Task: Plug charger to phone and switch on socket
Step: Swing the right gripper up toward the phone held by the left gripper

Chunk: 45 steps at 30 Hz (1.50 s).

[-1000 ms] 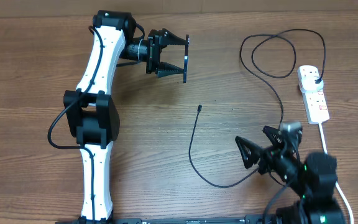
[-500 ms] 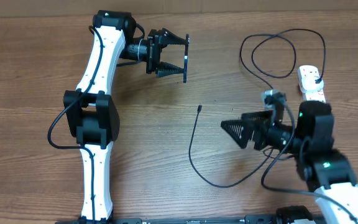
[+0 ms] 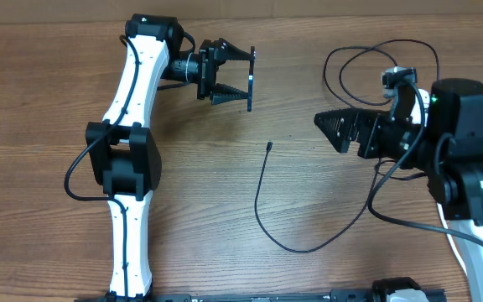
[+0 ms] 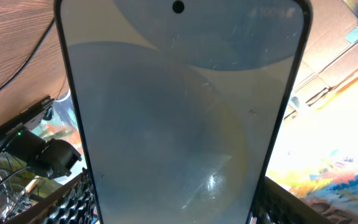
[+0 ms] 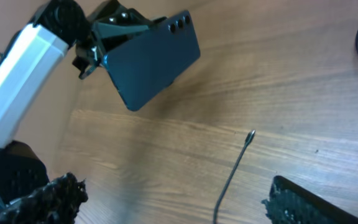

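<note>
My left gripper [image 3: 240, 78] is shut on the phone [image 3: 251, 84] and holds it edge-on above the table at the back. In the left wrist view the phone's pale blue screen [image 4: 179, 112] fills the frame between the fingers [image 4: 179, 210]. In the right wrist view its dark back [image 5: 154, 59] faces me. The charger's thin black cable [image 3: 258, 210] lies on the table, with its tip [image 3: 270, 146] at mid-table; the tip also shows in the right wrist view [image 5: 250, 135]. My right gripper [image 3: 332, 130] is open and empty, right of the tip and above the table. The socket is hidden under my right arm.
The black cable makes a loop [image 3: 376, 75] at the back right, beside my right arm. The white left arm [image 3: 132, 126] lies along the table's left side. Bare wooden table [image 3: 199, 184] lies around the cable tip.
My right arm has swung from the front right towards the back, now covering the socket, its open gripper pointing left. The left arm, phone and cable tip have not moved.
</note>
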### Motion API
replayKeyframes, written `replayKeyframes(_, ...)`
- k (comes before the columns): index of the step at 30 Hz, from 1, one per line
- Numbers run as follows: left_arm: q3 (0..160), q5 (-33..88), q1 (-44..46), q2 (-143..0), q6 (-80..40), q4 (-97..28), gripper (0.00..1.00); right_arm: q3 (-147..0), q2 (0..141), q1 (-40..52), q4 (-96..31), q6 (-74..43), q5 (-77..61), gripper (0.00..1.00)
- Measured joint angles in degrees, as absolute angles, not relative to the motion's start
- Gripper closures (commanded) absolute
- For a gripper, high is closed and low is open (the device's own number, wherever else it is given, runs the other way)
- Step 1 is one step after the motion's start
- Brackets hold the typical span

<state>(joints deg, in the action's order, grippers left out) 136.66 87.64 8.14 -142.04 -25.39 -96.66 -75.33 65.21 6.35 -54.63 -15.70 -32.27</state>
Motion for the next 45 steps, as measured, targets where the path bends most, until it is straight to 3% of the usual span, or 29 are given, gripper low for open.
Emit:
replayKeyframes(6, 136.66, 87.68, 8.14, -142.04, -25.41, -96.66, 0.29, -79.35, 71.16, 15.11, -62.43, -19.55, -23.57, 0.09)
replayKeyframes(11, 136.66, 87.68, 8.14, -142.04, -25.39, -96.66, 0.29, -91.33, 82.06, 26.48, -70.13, -22.87, -7.53, 0.09)
replayKeyframes(19, 136.66, 87.7, 8.14, -142.04, -25.41, -96.66, 0.29, -102.72, 91.61, 37.78, -69.56, -28.1, 10.37, 0.09)
replayKeyframes(33, 136.66, 87.7, 8.14, -142.04, -25.43, -96.66, 0.29, -103.28, 91.68, 38.68, -66.46, -34.44, 14.31, 0.04)
replayKeyframes(39, 136.66, 87.7, 8.14, -142.04, -25.56, -96.66, 0.29, -103.28, 91.68, 38.68, -66.48, -34.65, 14.37, 0.11)
replayKeyframes(45, 136.66, 87.7, 8.14, -142.04, -25.58, -96.64, 0.29, -103.28, 91.68, 38.68, -64.64, -34.76, 13.39, 0.11)
